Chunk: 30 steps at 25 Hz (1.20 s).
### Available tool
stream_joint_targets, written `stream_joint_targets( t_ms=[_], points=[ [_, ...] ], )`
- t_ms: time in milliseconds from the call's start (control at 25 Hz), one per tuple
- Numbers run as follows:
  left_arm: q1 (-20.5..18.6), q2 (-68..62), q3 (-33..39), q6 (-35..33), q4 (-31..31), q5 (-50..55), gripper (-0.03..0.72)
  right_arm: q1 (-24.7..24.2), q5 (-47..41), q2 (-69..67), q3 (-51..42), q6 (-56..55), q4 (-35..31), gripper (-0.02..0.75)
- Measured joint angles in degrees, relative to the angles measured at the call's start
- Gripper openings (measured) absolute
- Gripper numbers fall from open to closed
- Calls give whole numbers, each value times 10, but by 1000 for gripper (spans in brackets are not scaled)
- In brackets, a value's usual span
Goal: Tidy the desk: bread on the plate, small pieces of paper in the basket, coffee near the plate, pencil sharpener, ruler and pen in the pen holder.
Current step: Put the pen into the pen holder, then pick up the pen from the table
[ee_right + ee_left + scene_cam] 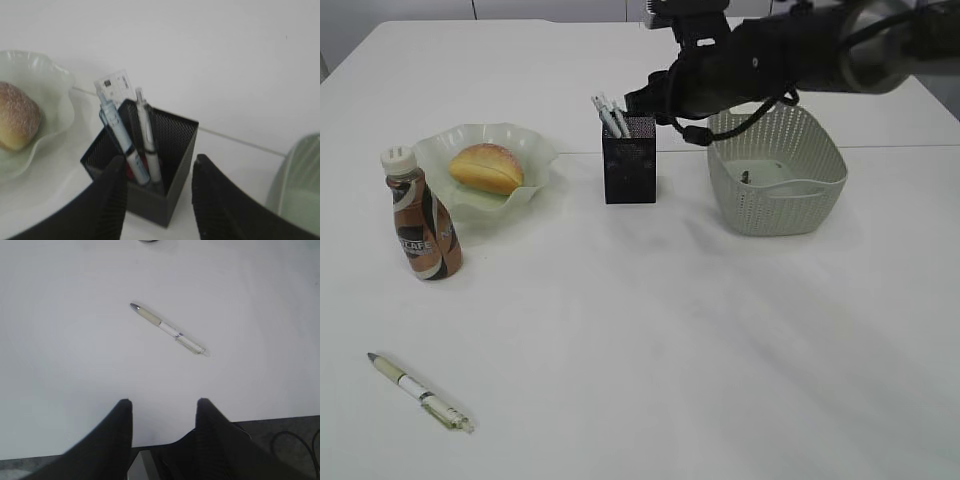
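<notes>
A bread roll (485, 167) lies on the pale green wavy plate (535, 150). A brown coffee bottle (420, 215) stands just left of the plate. The black mesh pen holder (629, 165) holds two pens (145, 135), a white ruler-like strip (112, 85) and something red at its bottom. My right gripper (159, 160) is open and empty, hovering just above the holder (165, 195); in the exterior view it (648, 98) sits above and at the right of the holder's top. A white pen (420, 392) lies at the front left. My left gripper (164, 402) is open and empty, short of that pen (167, 329).
A pale green perforated basket (775, 215) stands right of the holder with a small dark scrap (747, 177) inside. The right arm spans from the upper right over the basket. The table's front edge (280, 417) shows below the left gripper.
</notes>
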State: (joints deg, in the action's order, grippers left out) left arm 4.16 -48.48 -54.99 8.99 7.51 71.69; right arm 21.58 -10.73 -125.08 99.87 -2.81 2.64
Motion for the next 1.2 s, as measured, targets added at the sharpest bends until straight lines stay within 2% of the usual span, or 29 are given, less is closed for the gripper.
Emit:
stream_joint_targets(
  t_ms=[240, 480, 760, 1040, 1200],
  points=[
    [0, 0, 0, 65, 0, 0, 307, 0, -237, 77, 0, -1, -48, 351],
    [0, -10, 0, 159, 0, 0, 307, 0, -396, 144, 0, -1, -59, 351],
    [0, -80, 0, 190, 14, 0, 308, 0, -565, 156, 3, -1, -63, 350],
    [0, -161, 0, 212, 32, -54, 319, 0, -595, 156, 3, -1, -74, 350],
    [0, -192, 0, 231, 70, -100, 319, 0, -595, 156, 3, -1, -80, 349]
  ],
)
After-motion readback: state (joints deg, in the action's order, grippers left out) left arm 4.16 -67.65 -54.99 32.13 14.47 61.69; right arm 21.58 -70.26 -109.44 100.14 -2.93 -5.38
